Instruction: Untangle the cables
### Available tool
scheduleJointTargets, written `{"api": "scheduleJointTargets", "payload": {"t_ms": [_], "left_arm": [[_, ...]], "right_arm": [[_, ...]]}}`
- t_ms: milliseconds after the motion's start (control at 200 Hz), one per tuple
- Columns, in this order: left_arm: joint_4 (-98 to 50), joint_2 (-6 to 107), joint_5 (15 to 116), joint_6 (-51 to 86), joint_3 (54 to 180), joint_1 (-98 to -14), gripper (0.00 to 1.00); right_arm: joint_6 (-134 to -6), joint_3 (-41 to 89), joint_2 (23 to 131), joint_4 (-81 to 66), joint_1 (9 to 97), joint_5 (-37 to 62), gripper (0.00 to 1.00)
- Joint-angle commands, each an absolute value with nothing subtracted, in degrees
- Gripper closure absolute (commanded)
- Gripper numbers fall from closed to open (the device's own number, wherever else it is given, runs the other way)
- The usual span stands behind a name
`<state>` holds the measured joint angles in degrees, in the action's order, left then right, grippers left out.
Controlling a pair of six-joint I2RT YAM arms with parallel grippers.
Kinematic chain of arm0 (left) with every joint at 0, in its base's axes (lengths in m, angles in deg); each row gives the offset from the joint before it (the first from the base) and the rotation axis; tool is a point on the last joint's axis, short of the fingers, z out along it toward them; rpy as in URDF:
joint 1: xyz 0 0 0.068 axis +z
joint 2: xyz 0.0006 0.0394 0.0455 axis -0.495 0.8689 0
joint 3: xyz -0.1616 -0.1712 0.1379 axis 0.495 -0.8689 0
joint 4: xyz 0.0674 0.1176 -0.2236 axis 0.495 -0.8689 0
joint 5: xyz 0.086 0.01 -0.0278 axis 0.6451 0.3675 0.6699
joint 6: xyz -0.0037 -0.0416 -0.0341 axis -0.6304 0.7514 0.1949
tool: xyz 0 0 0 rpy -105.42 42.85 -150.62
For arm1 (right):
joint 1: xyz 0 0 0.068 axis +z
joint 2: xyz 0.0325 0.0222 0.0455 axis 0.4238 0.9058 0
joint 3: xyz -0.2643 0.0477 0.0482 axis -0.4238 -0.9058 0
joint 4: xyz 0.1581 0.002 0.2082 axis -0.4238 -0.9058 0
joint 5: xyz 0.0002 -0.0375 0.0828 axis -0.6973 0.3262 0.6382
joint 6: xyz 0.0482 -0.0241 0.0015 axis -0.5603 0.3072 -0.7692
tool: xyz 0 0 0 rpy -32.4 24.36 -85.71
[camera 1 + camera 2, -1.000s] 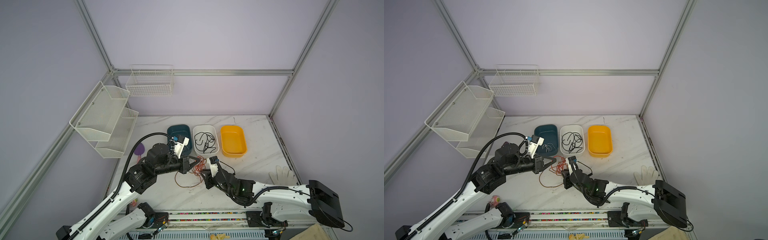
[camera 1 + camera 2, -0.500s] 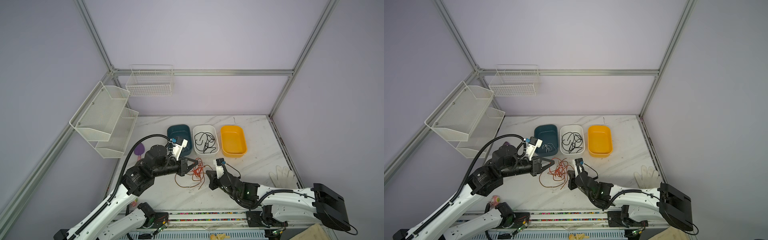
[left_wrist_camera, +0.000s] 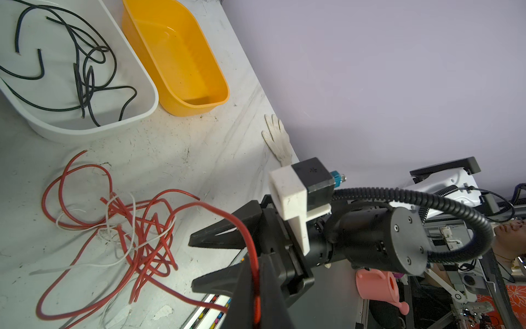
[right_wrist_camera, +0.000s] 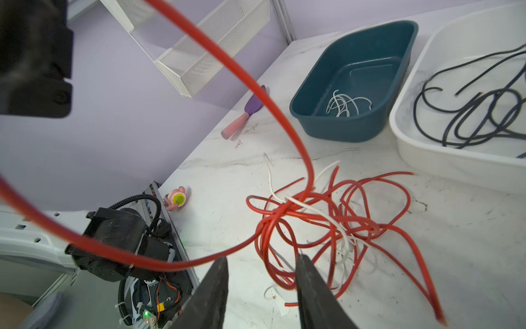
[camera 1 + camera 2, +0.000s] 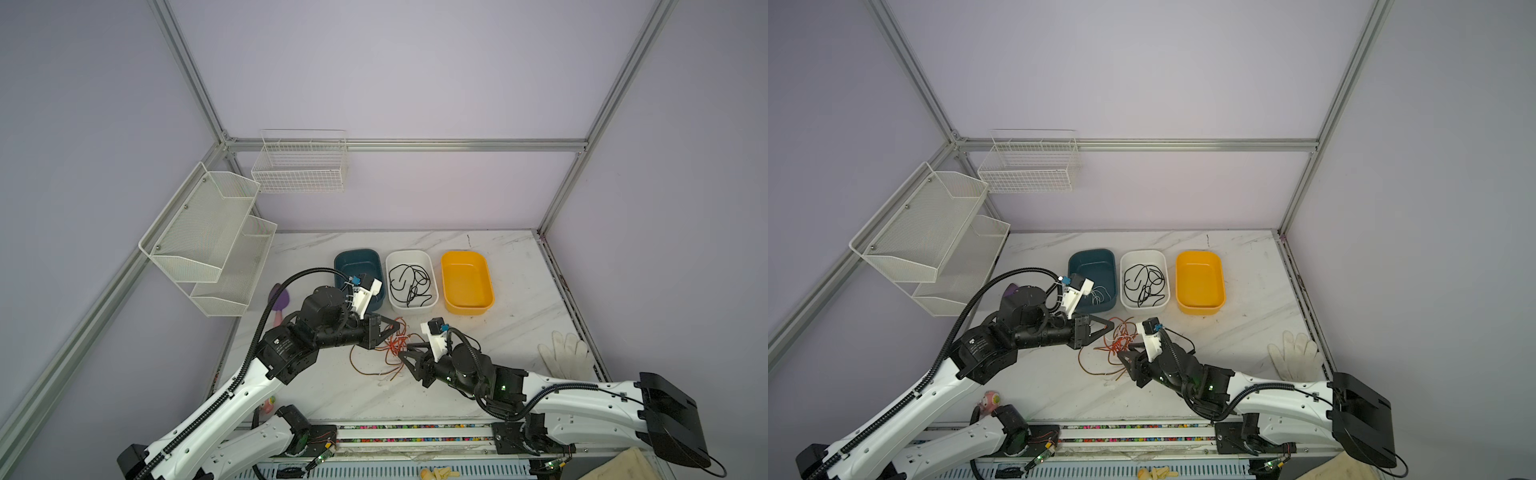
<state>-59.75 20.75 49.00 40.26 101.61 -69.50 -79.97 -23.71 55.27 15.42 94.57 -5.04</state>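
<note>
**Left gripper clamped on a red cable; right gripper parted and empty**

Left gripper is fully closed on one red cable, which rises in an arc out of the heap. Right gripper has its jaws apart with nothing between them and hovers low over the heap.

1. Marble table: carries all items.
2. White bin: reference point. It holds loose black cables.
3. Yellow bin: just beside the white bin on the right-arm side, empty.
4. Teal bin: just beside the white bin on the left-arm side. It holds a few white cables.
5. Tangle: knotted red and white strands on the table, near the white bin on its robot side, not touching it.
6. White cable: threaded through the red loops.

Step in hand (judged): drawing one red cable free of the tangle. The black cables appear sorted.

Next move (judged): close the right gripper on the knot where the lifted strand enters it. Hold the knot down, then pull with the left gripper away from the white bin. Pull slowly, as the thin white strand may tighten the knot.
</note>
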Motion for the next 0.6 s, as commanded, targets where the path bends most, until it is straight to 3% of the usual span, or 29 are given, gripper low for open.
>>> {"api": "scheduleJointTargets", "payload": {"t_ms": [0, 170, 595], "left_arm": [[-56.61, 20.25, 47.10, 40.20, 103.95, -69.72, 1.00], [-56.37, 19.04, 47.10, 40.68, 103.01, -69.84, 1.00], [-56.34, 17.37, 46.33, 41.13, 102.31, -70.10, 1.00]], "right_arm": [[-80.40, -20.10, 58.95, 16.06, 94.99, -5.97, 0.59], [-83.73, -17.79, 62.02, 12.74, 94.94, -13.55, 0.65], [-88.48, -18.01, 64.60, 13.22, 94.94, -19.08, 0.76]]}}
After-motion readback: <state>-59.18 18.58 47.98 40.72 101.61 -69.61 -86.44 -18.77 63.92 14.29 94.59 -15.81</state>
